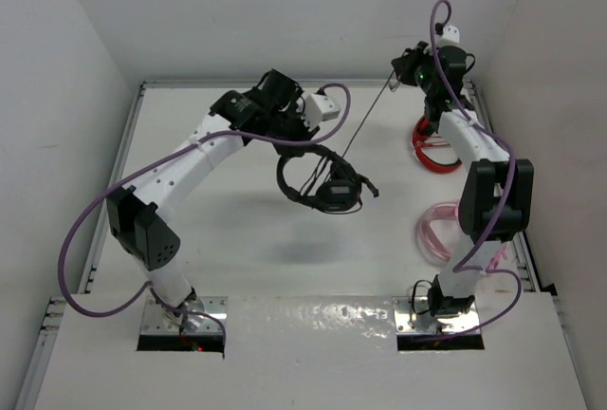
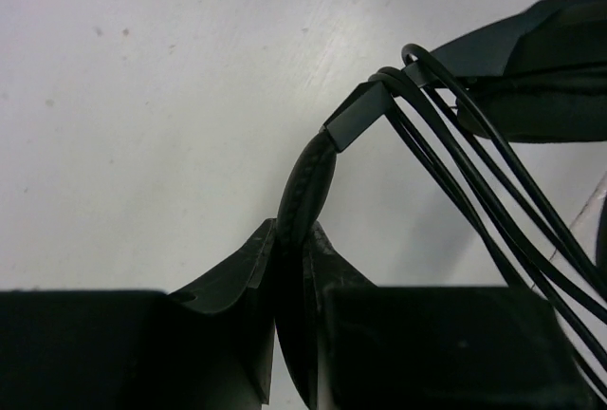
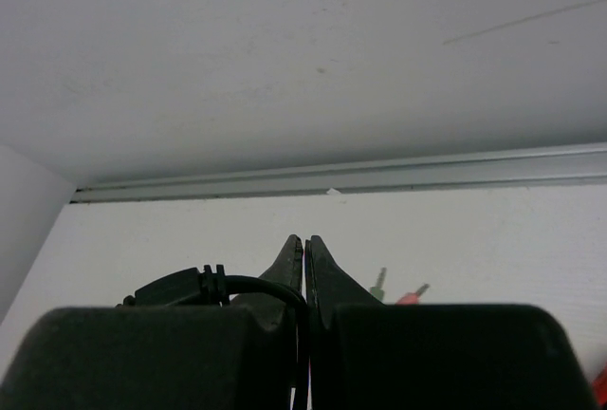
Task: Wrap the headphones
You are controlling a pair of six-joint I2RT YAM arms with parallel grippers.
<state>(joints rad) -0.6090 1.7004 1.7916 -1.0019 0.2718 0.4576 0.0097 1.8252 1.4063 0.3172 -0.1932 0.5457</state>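
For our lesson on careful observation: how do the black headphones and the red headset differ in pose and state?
The black headphones hang above the table, clamped by the left gripper; the red headset lies on it, ungripped. The black pair's cable runs taut to the shut right gripper; the red headset sits partly hidden behind the right arm. Both are banded headsets.

Item: headphones [image 1: 322, 180], black, over-ear, hanging in the air at mid-scene, slightly toward the far side. The padded headband [image 2: 303, 192] is clamped between the closed fingers of the left gripper [image 2: 289, 239]. The round earcups [image 1: 338, 194] hang tilted below it. A thin boom mic [image 1: 372, 191] projects to the right. The cable [image 1: 370, 111] is thin and black. Several strands lie over the headband's slider end (exact count not determinable). One run leads taut to the far right into the closed right gripper [image 3: 304, 244].
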